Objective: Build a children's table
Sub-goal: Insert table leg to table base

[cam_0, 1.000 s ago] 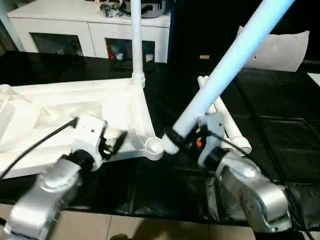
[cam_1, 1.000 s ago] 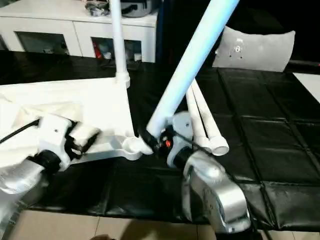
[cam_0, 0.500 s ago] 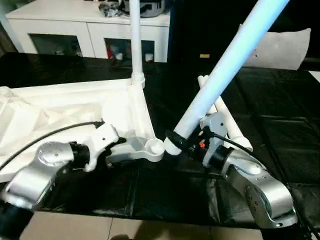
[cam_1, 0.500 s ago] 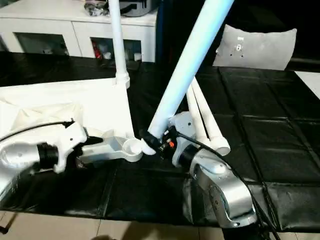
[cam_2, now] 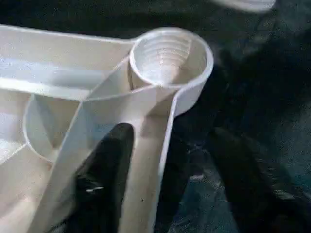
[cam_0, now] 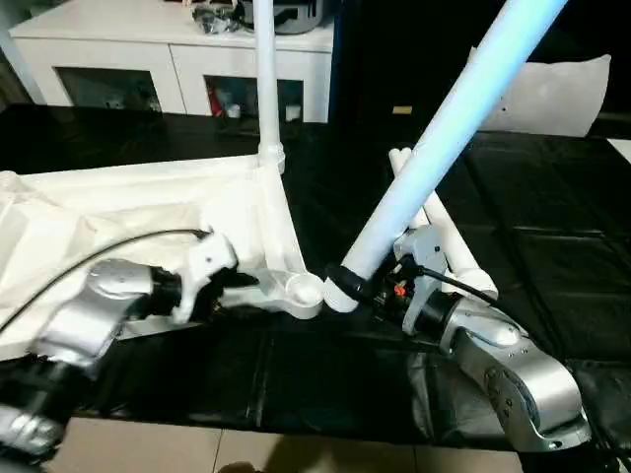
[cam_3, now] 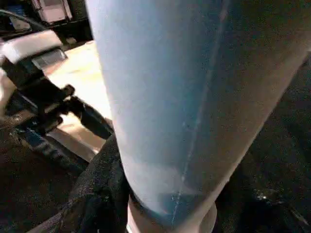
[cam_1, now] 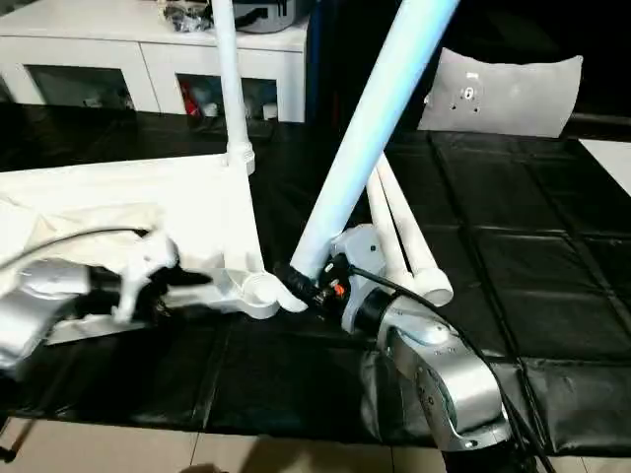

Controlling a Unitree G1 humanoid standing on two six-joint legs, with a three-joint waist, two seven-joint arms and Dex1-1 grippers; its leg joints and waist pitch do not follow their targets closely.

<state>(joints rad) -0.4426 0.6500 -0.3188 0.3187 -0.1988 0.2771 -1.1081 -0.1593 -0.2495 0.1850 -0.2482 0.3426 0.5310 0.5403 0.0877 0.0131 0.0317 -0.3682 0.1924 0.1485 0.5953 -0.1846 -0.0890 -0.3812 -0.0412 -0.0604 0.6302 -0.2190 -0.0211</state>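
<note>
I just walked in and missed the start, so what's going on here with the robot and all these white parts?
The robot is assembling a white plastic table. The tabletop lies upside down on the black surface, with one leg standing in a far corner socket. The right gripper holds a second leg tilted, its end beside the empty near corner socket. The left gripper straddles the tabletop's rim next to that socket. Two more legs lie behind.

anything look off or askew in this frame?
Nothing damaged. The leg in the right end effector leans steeply, its lower end beside the near corner socket, not in it. One leg stands upright in the far corner; two spare legs lie on the black mat. The left end effector straddles the tabletop rim near that socket.
</note>
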